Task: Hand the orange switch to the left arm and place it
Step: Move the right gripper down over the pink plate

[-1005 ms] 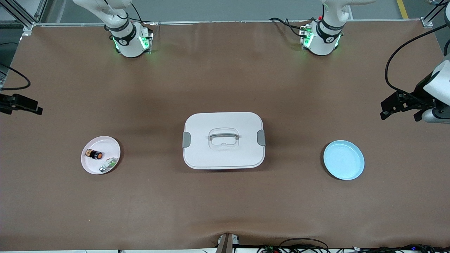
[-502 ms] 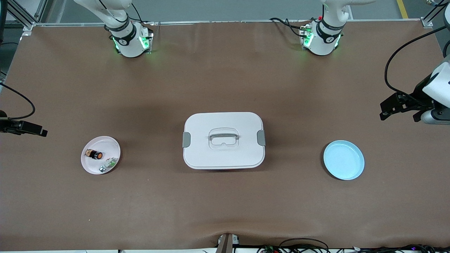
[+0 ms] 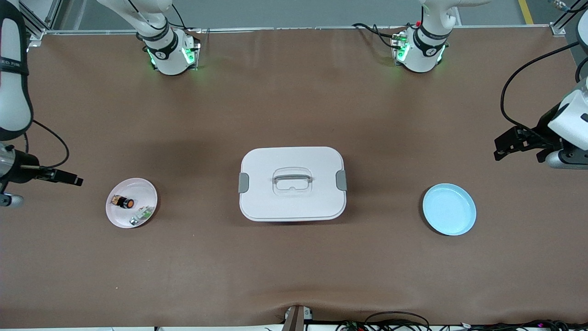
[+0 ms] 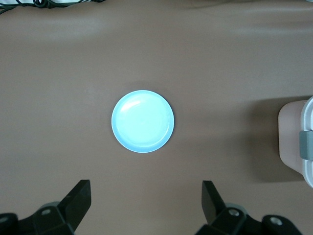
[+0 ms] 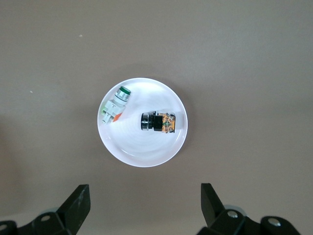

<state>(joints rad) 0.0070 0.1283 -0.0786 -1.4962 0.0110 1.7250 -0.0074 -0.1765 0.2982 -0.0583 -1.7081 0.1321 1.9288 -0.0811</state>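
The orange switch (image 3: 124, 202) lies on its side on a pink plate (image 3: 114, 215) toward the right arm's end of the table. In the right wrist view the switch (image 5: 157, 122) shows as a black block with an orange end. My right gripper (image 3: 73, 180) hangs open over bare table beside that plate, and its own view shows the gripper (image 5: 145, 203) empty. The white box (image 3: 292, 183) stands mid-table with its lid on. My left gripper (image 3: 500, 147) hangs open and empty over bare table at the left arm's end; its own view shows the gripper (image 4: 146, 200) short of the blue plate.
A green-and-white component (image 3: 141, 215) shares the pink plate with the switch. An empty blue plate (image 3: 449, 209) sits toward the left arm's end, and the left wrist view shows the plate (image 4: 143, 121) with a corner of the box (image 4: 299, 147) off to one side.
My right gripper has swung in from the table's edge toward the pink plate. The left gripper has shifted only slightly. Switch, box and plates have not moved.
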